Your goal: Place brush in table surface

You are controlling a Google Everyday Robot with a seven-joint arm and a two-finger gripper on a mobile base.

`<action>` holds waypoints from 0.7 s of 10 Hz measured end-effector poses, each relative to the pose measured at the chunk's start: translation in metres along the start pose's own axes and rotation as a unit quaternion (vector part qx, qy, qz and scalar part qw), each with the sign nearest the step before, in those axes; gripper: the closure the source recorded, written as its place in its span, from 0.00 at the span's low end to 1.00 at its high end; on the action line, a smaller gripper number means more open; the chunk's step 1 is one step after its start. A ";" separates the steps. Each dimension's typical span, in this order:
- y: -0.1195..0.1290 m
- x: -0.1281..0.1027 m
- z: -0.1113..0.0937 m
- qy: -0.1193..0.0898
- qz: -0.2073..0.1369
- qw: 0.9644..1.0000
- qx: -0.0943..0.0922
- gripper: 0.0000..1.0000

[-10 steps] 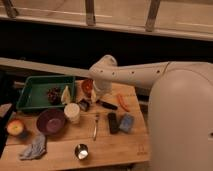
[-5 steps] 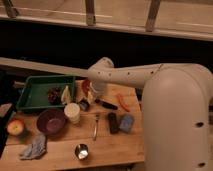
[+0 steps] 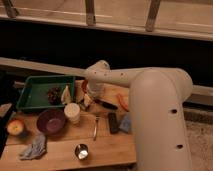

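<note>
One small brush [image 3: 104, 104] sits at the far middle of the table surface [image 3: 107, 148]. Its slim black handle slants right and toward the front, flat on the wood, and its stubby head is near the gripper [image 3: 90, 99]. The gripper hangs at the end of the pale arm [image 3: 125, 77], which reaches in from the right above the table's far edge. It is not grasping the brush, which rests on the planks.

Just right of the handle's tip lies an orange piece [image 3: 121, 102]. Left of the gripper and nearer the front stands a white cup [image 3: 72, 112]. Further forward, a silver utensil [image 3: 95, 127] and a flat black bar [image 3: 113, 122] lie side by side but apart, with a blue object [image 3: 125, 122] just beside the bar.

A green tray [image 3: 30, 87] fills the far left corner, and a purple bowl [image 3: 50, 121] stands just in front of it. An apple [image 3: 15, 127] sits at the left edge. A grey cloth [image 3: 34, 147] and a small metal cup [image 3: 81, 151] are near the front edge.

Bare wood shows between the cloth and the utensil, and along the front edge on either side of the metal cup. The robot's body [image 3: 162, 125] covers the table's right edge.
</note>
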 end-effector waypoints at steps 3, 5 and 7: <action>-0.012 0.002 0.019 0.022 -0.019 1.000 -0.002 0.31; -0.026 0.009 0.028 0.036 -0.019 0.999 -0.001 0.31; -0.036 0.017 0.034 0.043 -0.013 0.999 -0.001 0.36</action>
